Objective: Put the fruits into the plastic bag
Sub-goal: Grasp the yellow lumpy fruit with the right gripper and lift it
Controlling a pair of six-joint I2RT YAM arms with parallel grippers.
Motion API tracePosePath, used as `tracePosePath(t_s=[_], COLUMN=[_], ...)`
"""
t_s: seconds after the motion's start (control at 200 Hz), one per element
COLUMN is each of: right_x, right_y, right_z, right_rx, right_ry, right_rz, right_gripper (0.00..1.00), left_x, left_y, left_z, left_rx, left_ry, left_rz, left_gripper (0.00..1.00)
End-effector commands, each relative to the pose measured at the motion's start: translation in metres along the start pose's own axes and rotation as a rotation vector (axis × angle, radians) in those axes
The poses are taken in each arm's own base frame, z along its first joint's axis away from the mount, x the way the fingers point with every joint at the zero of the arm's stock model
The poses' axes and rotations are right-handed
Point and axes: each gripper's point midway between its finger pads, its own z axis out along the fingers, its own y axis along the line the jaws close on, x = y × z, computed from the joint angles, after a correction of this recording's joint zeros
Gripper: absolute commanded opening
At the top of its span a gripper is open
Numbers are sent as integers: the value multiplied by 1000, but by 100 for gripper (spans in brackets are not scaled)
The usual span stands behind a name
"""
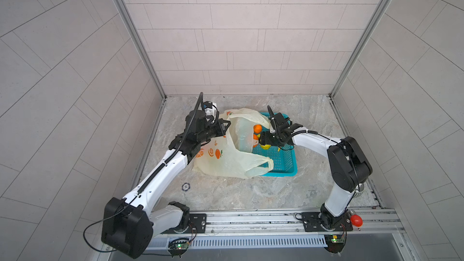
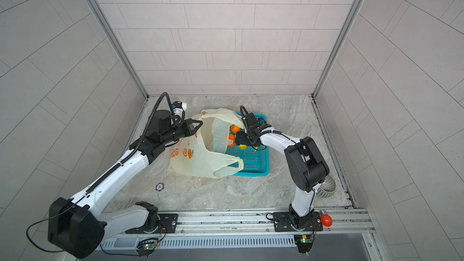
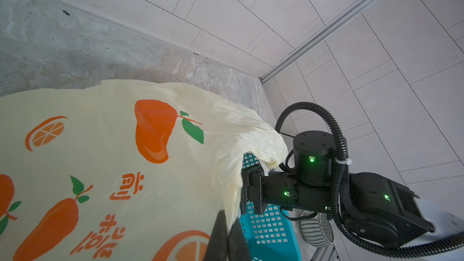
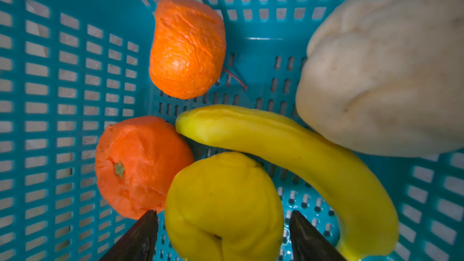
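The pale-yellow bag [image 1: 226, 164] bears orange prints [image 1: 211, 152]; the mesh basket [image 1: 278, 174] is teal.

Both top views look steeply down from high above the desk's [image 1: 226, 192] near edge and share the whole desk. Left wrist view: close along the plastic bag [image 3: 100, 146] toward the basket [image 3: 271, 224]. Right wrist view: very near, down into that basket, seen in all four views.

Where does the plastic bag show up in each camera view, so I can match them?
In a top view: plastic bag near centre, draped over the teal basket's left side.
In a top view: plastic bag just left of centre, same drape.
Left wrist: fills the left and lower part, printed side showing.
Right wrist: not in it.
Shared landmark: the teal basket, in all four.
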Motion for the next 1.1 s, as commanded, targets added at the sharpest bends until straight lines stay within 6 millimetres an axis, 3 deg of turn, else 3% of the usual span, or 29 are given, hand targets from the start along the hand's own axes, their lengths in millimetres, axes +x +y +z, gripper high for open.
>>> tracePosePath(t_s=[0.0, 0.16, 0.37, 0.54, 0.786, 1.096], right_x=[3, 2, -1, -6, -27, -67], right_y=[-6, -10, -7, -5, -2, 11], right_z=[4, 9, 14, -2, -68, -179], right_rx=[42, 65, 70, 63, 47, 9], right_ry=[17, 18, 10, -25, -168, -550], right_rz=[-5, -9, -19, -40, -58, -92], right_gripper=[79, 76, 62, 49, 45, 45], left_x=[1, 2, 1, 0, 0, 1], left_y=[0, 1, 0, -1, 0, 0], left_z=[2, 3, 4, 4, 4, 4], left_rx=[10, 9, 12, 13, 9, 11], left_ry=[-9, -5, -5, -8, -6, -3], left_rz=[9, 7, 7, 6, 5, 6], left_gripper=[0, 0, 0, 0, 0, 0])
